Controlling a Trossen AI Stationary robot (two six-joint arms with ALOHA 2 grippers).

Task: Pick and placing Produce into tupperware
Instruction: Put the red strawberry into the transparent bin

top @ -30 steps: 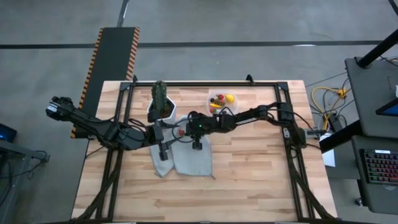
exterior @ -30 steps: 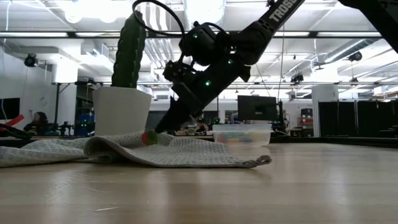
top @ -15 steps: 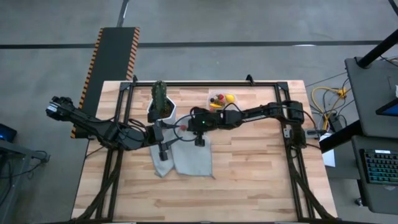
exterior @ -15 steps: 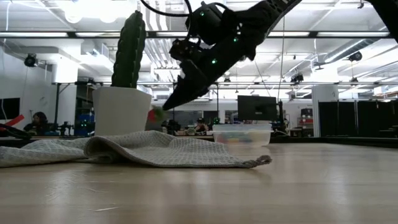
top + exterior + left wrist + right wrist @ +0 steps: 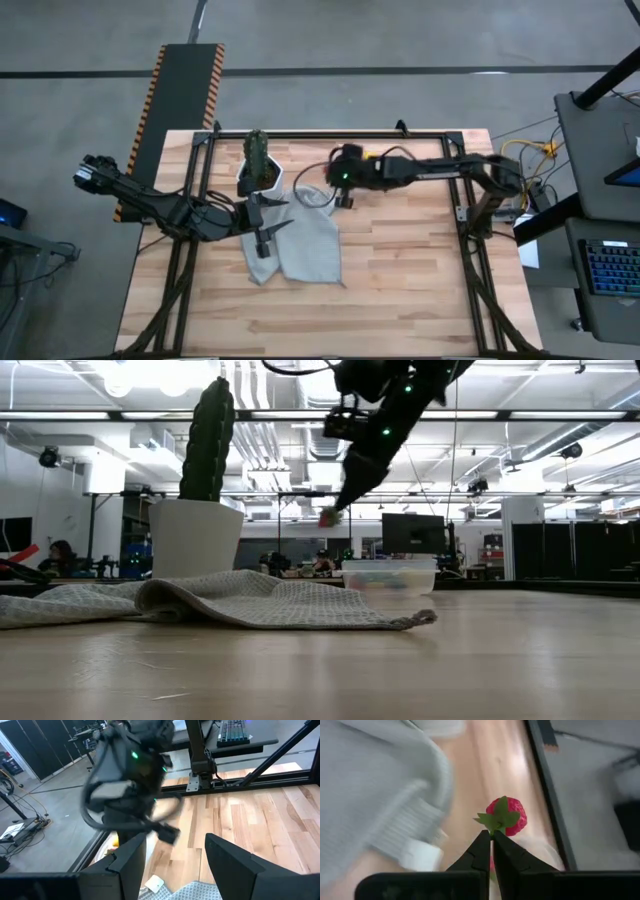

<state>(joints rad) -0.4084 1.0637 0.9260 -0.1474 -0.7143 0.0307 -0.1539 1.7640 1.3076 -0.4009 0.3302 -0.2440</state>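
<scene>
1. Two grippers in play: right gripper (image 5: 491,836) is clenched on a red berry (image 5: 506,816), pinching it by the green leafy top. In the low view the berry (image 5: 327,517) hangs in the air, above the cloth (image 5: 300,245) and just short of the tupperware (image 5: 389,576).
2. Left gripper (image 5: 170,851) waits over the cloth w/ fingers spread, holding nothing.
3. Step in hand, as judged: carry the berry to the tupperware and drop it in.
4. To do it well: keep the pinch firm, since the hold on the leaf looks thin; bring the berry over the middle of the tub, not the rim; lower before releasing so it doesn't bounce out; stay clear of the cactus pot (image 5: 257,172).
5. Counts: 1 berry in the grip; 1 tupperware, near the table's far edge, w/ some coloured produce already inside, a yellow piece (image 5: 371,155) showing, rest hidden under the arm so no. can't be told; 1 cloth; 1 potted cactus.
</scene>
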